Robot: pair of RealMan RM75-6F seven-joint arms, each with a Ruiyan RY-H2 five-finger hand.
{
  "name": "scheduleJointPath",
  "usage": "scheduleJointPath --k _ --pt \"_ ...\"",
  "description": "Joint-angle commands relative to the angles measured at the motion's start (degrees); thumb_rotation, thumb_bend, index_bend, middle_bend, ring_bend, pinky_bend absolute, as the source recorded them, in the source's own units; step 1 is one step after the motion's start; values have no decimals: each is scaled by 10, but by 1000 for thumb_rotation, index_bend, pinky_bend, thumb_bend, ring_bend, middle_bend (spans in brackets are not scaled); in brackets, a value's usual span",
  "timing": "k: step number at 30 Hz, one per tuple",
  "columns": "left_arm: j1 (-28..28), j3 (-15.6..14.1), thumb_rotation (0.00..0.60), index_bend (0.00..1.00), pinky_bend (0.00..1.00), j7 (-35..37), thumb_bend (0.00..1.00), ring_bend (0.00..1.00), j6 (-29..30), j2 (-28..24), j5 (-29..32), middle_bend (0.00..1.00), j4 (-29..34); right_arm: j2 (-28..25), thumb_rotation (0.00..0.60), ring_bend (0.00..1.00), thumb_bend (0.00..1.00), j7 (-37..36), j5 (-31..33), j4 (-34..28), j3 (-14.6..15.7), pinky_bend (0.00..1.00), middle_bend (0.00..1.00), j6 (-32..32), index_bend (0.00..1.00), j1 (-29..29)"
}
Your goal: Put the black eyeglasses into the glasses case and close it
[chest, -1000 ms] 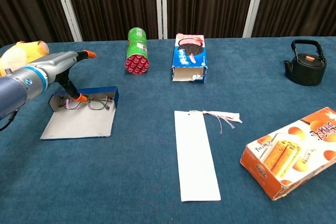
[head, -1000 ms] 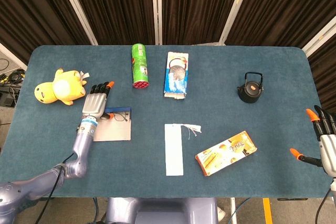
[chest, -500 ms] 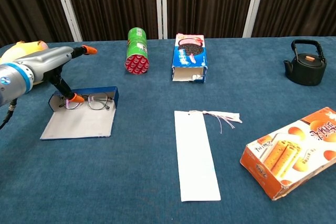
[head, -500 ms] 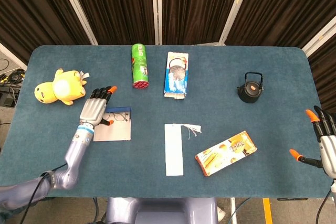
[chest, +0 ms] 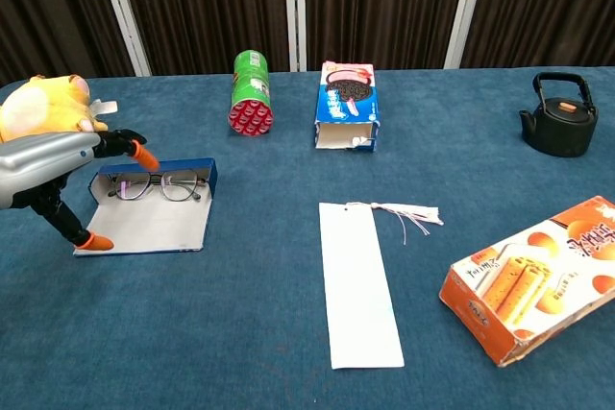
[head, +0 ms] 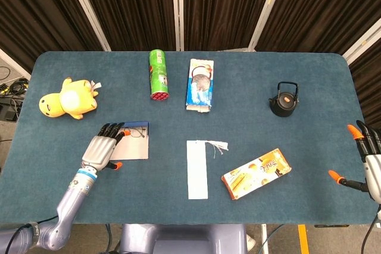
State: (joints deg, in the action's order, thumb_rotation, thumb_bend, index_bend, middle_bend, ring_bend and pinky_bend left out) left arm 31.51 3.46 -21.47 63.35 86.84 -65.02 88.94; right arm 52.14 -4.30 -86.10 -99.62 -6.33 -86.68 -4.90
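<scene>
1. No word, brand name or number can be read in either view.
2. The green can carries print too small to make out.
3. The blue cookie box shows pictures of dark biscuits; its lettering is blurred.
4. The orange snack box has pale lettering along one side, not legible.

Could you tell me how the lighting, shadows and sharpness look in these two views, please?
Head view: light is even and soft, objects on the table cast only faint shadows, and the dark curtains swallow detail. Chest view: the eyeglasses and glasses case are sharp, with purplish glare on the lenses; the left robot hand, close to the camera at the frame edge, looks slightly soft.
</scene>
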Motion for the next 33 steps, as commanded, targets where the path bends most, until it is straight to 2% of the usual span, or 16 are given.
scheduleJointPath --k 1,4,16,33 --pt "-4 -1 600 295 0 -12 179 0 13 14 -9 0 -13 -3 600 0 0 -7 -2 0 0 0 0 -3 6 1" --pt "-1 6 600 326 0 -15 179 0 11 27 -5 0 -26 -4 600 0 0 -10 -3 1 0 0 0 -4 6 2" --pt "-3 5 600 331 0 17 178 0 -7 72 -18 0 -100 -3 600 0 0 -7 0 3 -1 0 0 -1 6 0" --pt "-3 15 600 332 0 48 182 0 -28 105 -27 0 -165 0 600 0 0 -5 3 5 0 0 0 4 7 -2"
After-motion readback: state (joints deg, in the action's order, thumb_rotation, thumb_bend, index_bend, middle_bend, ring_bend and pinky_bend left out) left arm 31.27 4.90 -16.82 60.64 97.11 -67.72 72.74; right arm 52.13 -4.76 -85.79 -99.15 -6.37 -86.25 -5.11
